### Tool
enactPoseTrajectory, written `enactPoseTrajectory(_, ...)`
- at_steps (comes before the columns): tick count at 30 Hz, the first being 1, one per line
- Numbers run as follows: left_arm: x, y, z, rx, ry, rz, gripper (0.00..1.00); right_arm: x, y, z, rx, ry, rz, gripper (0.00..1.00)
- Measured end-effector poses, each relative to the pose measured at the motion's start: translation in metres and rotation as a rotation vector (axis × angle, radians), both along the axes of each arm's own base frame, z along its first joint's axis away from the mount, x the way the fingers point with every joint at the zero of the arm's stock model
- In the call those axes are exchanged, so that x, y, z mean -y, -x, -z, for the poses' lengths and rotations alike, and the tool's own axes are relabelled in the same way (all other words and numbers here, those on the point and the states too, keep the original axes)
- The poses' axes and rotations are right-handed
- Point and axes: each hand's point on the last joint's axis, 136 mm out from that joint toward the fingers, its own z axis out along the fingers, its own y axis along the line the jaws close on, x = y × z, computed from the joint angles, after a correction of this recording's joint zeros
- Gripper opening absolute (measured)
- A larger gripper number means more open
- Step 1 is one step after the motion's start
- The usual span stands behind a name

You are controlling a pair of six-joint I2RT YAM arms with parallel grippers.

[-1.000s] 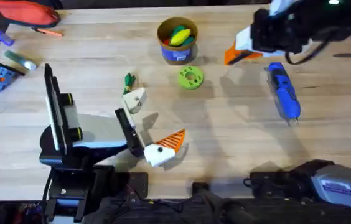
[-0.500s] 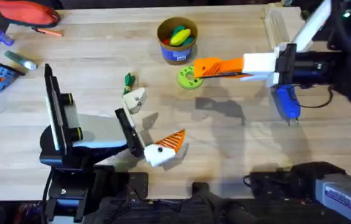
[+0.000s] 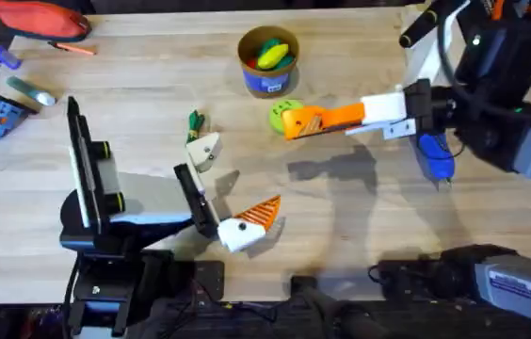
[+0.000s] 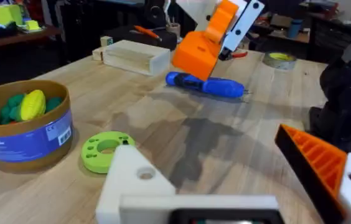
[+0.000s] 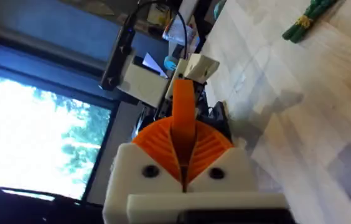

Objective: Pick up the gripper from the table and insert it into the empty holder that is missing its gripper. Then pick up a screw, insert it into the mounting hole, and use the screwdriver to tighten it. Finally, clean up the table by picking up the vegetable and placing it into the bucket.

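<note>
The right claw (image 3: 296, 122) (pads pressed together, holding nothing) hangs right of center over the counter (image 3: 360, 226). The vegetable (image 3: 193, 121) lies left of center, beside the holder (image 3: 203, 151).

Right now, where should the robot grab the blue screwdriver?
Probably the screwdriver is best held around the middle of its fat round body, coming straight down from above and closing across its width. It lies flat on the table, so both long sides are open; the thin bit would slip.
</note>
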Motion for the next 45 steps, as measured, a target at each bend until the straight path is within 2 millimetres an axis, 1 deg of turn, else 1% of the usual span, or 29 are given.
enactPoseTrajectory(4,0.0,0.0,0.0,0.0,0.0,0.0,0.985,-0.001,0.001,0.004,0.068,-0.017,-0.006,0.009)
enactPoseTrajectory(5,0.0,0.0,0.0,0.0,0.0,0.0,0.985,-0.001,0.001,0.0,0.108,-0.029,-0.004,0.009)
enactPoseTrajectory(7,0.0,0.0,0.0,0.0,0.0,0.0,0.985,-0.001,0.0,-0.003,0.109,-0.034,-0.004,0.009)
enactPoseTrajectory(8,0.0,0.0,0.0,0.0,0.0,0.0,0.985,-0.002,-0.003,-0.007,0.1,-0.04,-0.004,0.009)
enactPoseTrajectory(11,0.0,0.0,0.0,0.0,0.0,0.0,0.985,-0.002,-0.006,-0.004,0.055,-0.041,-0.013,0.009)
enactPoseTrajectory(18,0.0,0.0,0.0,0.0,0.0,0.0,0.985,-0.004,-0.008,0.019,-0.106,-0.029,-0.055,0.009)
enactPoseTrajectory(21,0.0,0.0,0.0,0.0,0.0,0.0,0.985,-0.004,-0.009,0.025,-0.132,-0.027,-0.06,0.009)
enactPoseTrajectory(26,0.0,0.0,0.0,0.0,0.0,0.0,0.985,-0.006,-0.008,0.027,-0.133,-0.026,-0.069,0.009)
enactPoseTrajectory(27,0.0,0.0,0.0,0.0,0.0,0.0,0.985,-0.013,-0.004,0.034,-0.18,-0.019,-0.094,0.009)
enactPoseTrajectory(28,0.0,0.0,0.0,0.0,0.0,0.0,0.985,-0.023,0.001,0.041,-0.231,-0.009,-0.137,0.009)
enactPoseTrajectory(29,0.0,0.0,0.0,0.0,0.0,0.0,0.985,-0.028,0.002,0.042,-0.242,-0.006,-0.155,0.009)
enactPoseTrajectory(30,0.0,0.0,0.0,0.0,0.0,0.0,0.985,-0.041,0.006,0.04,-0.242,0.0,-0.207,0.009)
enactPoseTrajectory(31,0.0,0.0,0.0,0.0,0.0,0.0,0.985,-0.045,0.006,0.038,-0.238,0.001,-0.221,0.009)
enactPoseTrajectory(35,0.0,0.0,0.0,0.0,0.0,0.0,0.985,-0.055,0.003,0.033,-0.228,0.002,-0.249,0.009)
enactPoseTrajectory(40,0.0,0.0,0.0,0.0,0.0,0.0,0.985,-0.065,0.001,0.04,-0.257,0.012,-0.279,0.009)
enactPoseTrajectory(41,0.0,0.0,0.0,0.0,0.0,0.0,0.985,-0.072,0.004,0.045,-0.277,0.019,-0.303,0.009)
enactPoseTrajectory(45,0.0,0.0,0.0,0.0,0.0,0.0,0.985,-0.079,0.005,0.041,-0.261,0.018,-0.325,0.009)
